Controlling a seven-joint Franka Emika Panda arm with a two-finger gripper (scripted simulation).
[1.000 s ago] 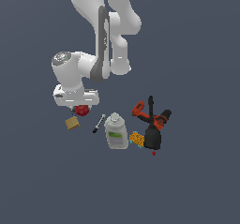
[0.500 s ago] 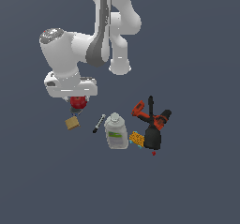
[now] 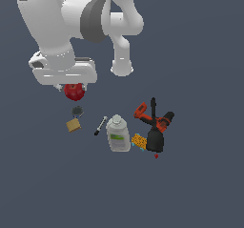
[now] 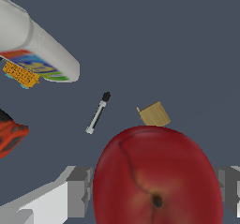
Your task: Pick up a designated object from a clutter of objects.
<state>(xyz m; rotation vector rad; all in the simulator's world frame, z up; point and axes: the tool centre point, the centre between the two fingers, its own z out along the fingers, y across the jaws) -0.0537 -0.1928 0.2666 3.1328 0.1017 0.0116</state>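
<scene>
Red apple (image 3: 74, 92) sits clamped in the gripper (image 3: 72, 86), jaws closed on both its sides; wrist view shows a pad (image 4: 79, 191) pressed against each flank. Apple looks lifted clear of the surface, so pick seems basically done; what's left is probably just holding or raising. In the exterior view the dark disc (image 3: 77, 111) and tan block (image 3: 73, 125) lie at 6 o'clock from the apple, marker (image 3: 100, 126) at 5, bottle (image 3: 117, 134) and drill (image 3: 155, 124) around 4.
</scene>
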